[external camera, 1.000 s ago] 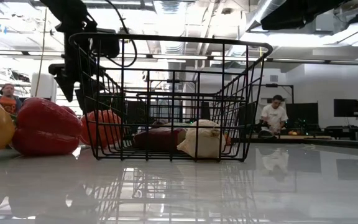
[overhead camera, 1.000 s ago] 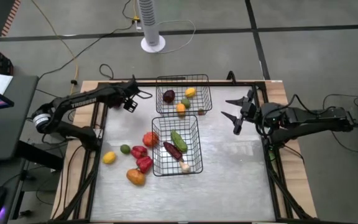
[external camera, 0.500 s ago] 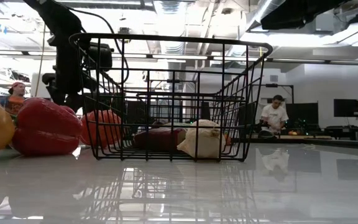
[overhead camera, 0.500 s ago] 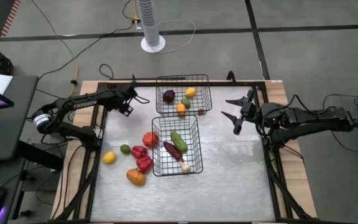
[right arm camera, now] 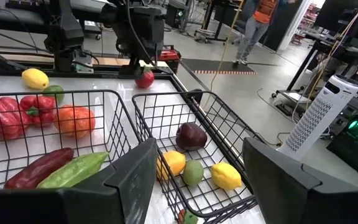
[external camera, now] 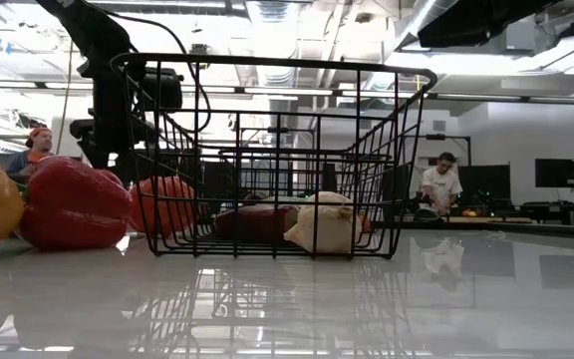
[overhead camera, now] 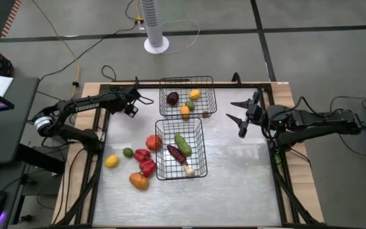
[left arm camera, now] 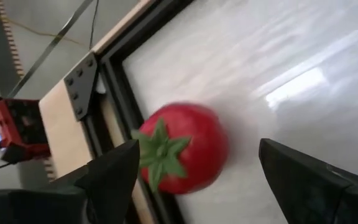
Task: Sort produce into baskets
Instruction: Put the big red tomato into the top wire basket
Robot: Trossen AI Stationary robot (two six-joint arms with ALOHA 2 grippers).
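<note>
**High view.** The pale table (overhead camera: 234,191) is sitting in a dark frame on a grey floor strung with cables, and a white tower fan (overhead camera: 153,22) is standing beyond its far edge. My left gripper (overhead camera: 132,105) is hovering at the far left corner. My right gripper (overhead camera: 240,117) is waiting over the right side, its jaws standing apart on nothing. Between the two grippers are the far basket (overhead camera: 186,78), carrying maroon, yellow, orange and green pieces, and the near basket (overhead camera: 202,146), carrying a green piece, a long maroon piece and the garlic (overhead camera: 189,170). A lemon (overhead camera: 111,161), a lime (overhead camera: 128,152), two red peppers (overhead camera: 142,154), an orange-red piece (overhead camera: 154,142) and an orange piece (overhead camera: 138,181) are lying loose, nearer than my left jaws.

**Low view.** The table is glaring under ceiling lights. A person (external camera: 438,184) is standing far behind the near basket, and another (external camera: 30,150) is showing at the left.

**Left wrist view.** My left jaws are standing open, gripping nothing. A red tomato (left arm camera: 182,149) is lying on the table between them, close to the dark frame.

**Right wrist view.** Both baskets are lying just ahead of my right jaws. The tomato is sitting under the left gripper beyond them. A person (right arm camera: 257,25) is walking in the room behind.
</note>
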